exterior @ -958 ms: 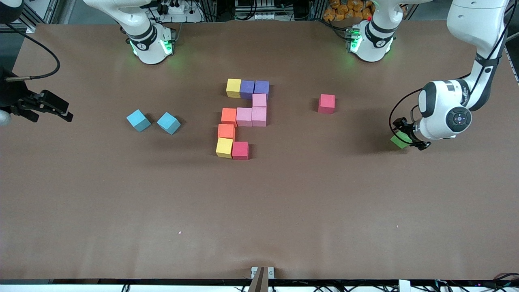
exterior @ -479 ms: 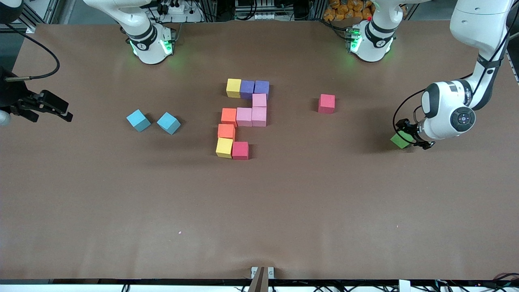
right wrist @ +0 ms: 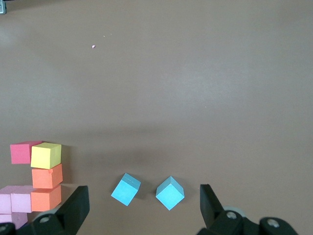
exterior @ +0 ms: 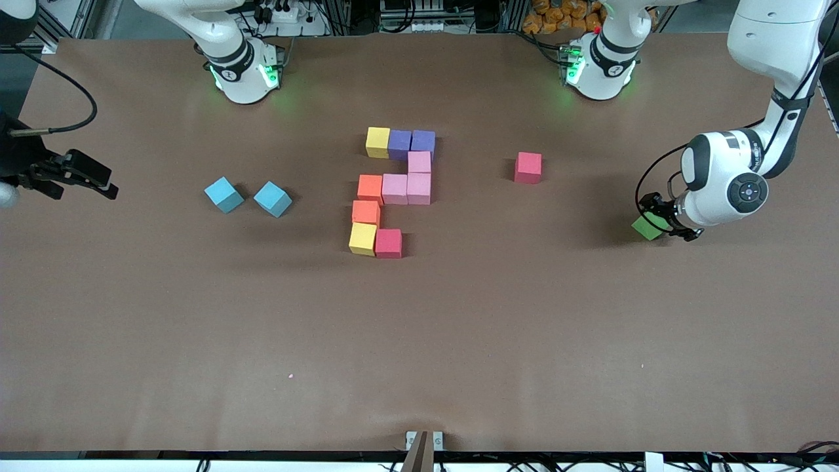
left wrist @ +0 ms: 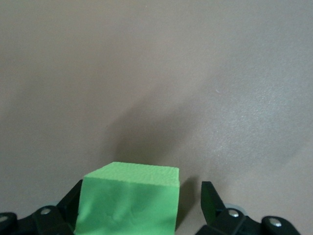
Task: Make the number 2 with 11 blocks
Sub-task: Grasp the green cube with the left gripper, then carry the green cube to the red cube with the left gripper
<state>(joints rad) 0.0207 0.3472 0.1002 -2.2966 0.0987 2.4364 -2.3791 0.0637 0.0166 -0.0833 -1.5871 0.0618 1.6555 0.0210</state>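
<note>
Ten touching cubes make up the partial number 2 [exterior: 394,188] at the middle of the worktop [exterior: 459,341] in the front view. Its row nearest the camera holds only a yellow cube and a crimson one. A loose red cube [exterior: 528,167] sits at about three o'clock from the figure, toward the left arm's end. Farther out on the same side lies the green cube [exterior: 645,228], with the left claw [exterior: 657,221] down around it. At nine o'clock from the figure, well apart from it, stand one light blue cube [exterior: 273,198] and a second blue cube [exterior: 223,195] beside it. The right claw [exterior: 75,176] waits over the worktop's edge at the right arm's end.

From the left wrist we see the green cube on the worktop between the spread fingers [left wrist: 210,200]. There is a clear gap on one side, and the other finger seems to touch it, though we cannot be sure. Nothing is clamped.

From the right wrist, that claw's fingers [right wrist: 209,200] stand wide apart and hold nothing, with both blue cubes below.
</note>
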